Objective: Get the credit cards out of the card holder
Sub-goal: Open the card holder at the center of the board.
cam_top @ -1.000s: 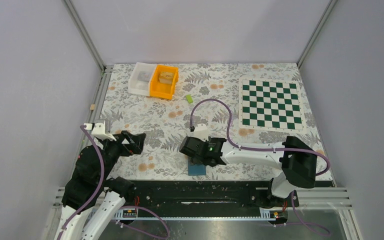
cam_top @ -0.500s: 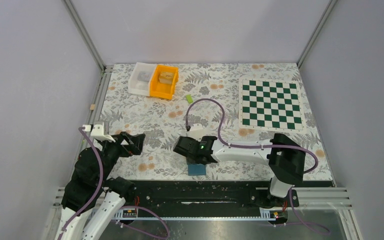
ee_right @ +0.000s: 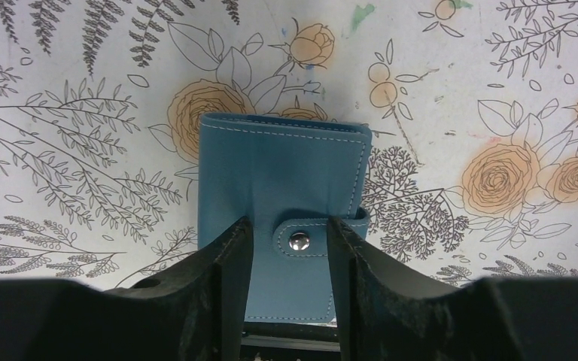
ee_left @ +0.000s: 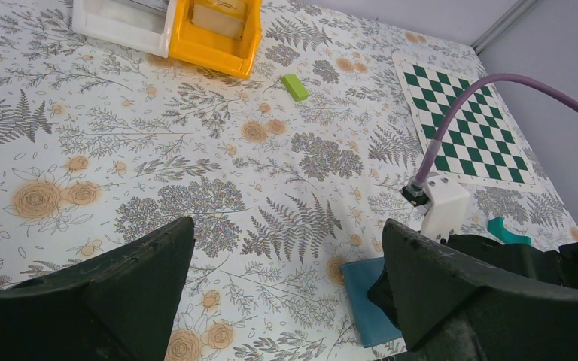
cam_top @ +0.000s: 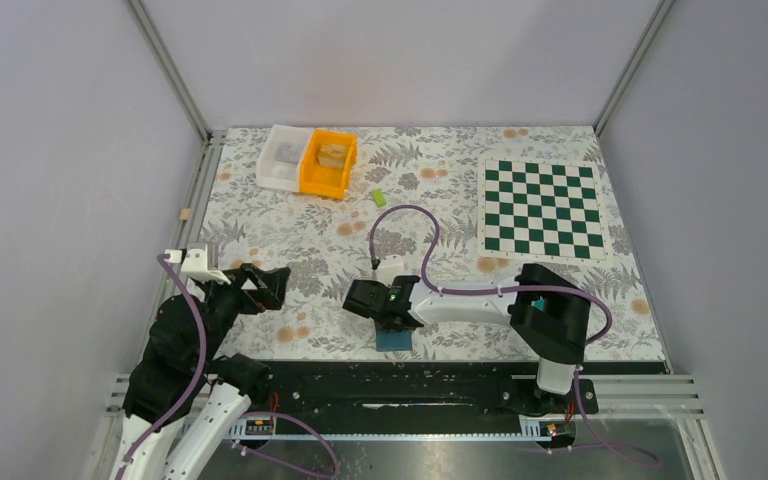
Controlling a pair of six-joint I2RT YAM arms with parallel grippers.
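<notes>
Low in the middle of the top view, the shut holder lies unpinned by the near edge of the table: a pull on its snap tab may drag or lift the whole holder instead of popping it open, and the cards, not seen and likely inside, would not come free

At the left of that view the left gripper hangs spread wide and empty, well apart from the holder, so it braces nothing; further right, the right gripper is over the holder's far part, its fingers a narrow gap apart on either side of the snap tab, pinching nothing that I can see, though whether the tips touch the leather I cannot tell; an off-centre close could slip off the tab or shove the holder toward the rail
</notes>
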